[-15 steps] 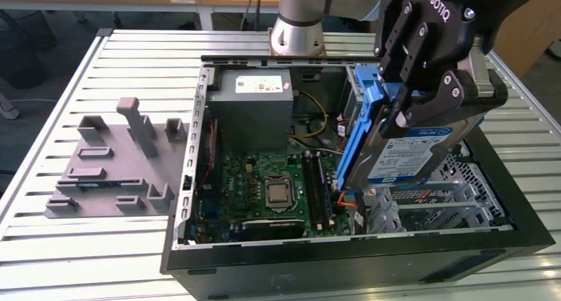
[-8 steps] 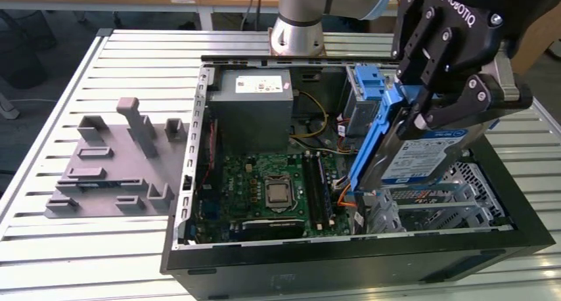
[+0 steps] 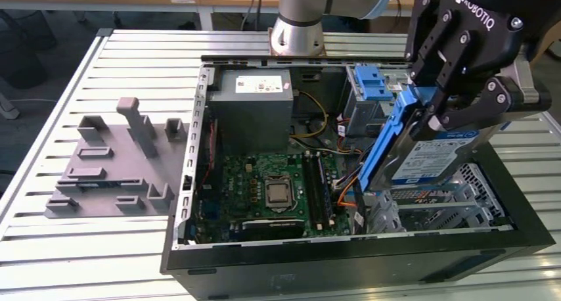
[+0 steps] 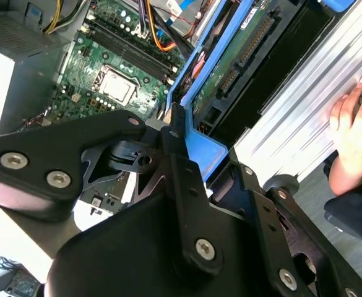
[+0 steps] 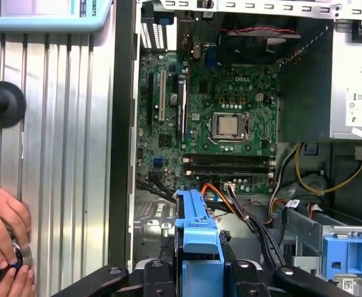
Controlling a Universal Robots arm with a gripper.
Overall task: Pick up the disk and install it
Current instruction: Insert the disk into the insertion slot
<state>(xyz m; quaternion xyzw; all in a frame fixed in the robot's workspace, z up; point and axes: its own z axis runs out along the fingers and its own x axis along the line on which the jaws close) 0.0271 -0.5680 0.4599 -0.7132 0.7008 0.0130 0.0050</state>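
My gripper is shut on the disk and holds it tilted on edge over the open computer case, at the exterior view's right. The disk is silver-grey with a white-and-blue label, and its blue plastic rail slopes down into the case's drive corner. In the second wrist view the disk shows its green circuit board and connector, with the black fingers clamped on its blue frame. In the first wrist view the blue frame rises from between the gripper's links, above the motherboard.
A grey power supply box and a bright blue latch piece sit at the case's back. A grey moulded fixture lies on the slatted table at the exterior view's left. A person's hand rests on the table beside the case.
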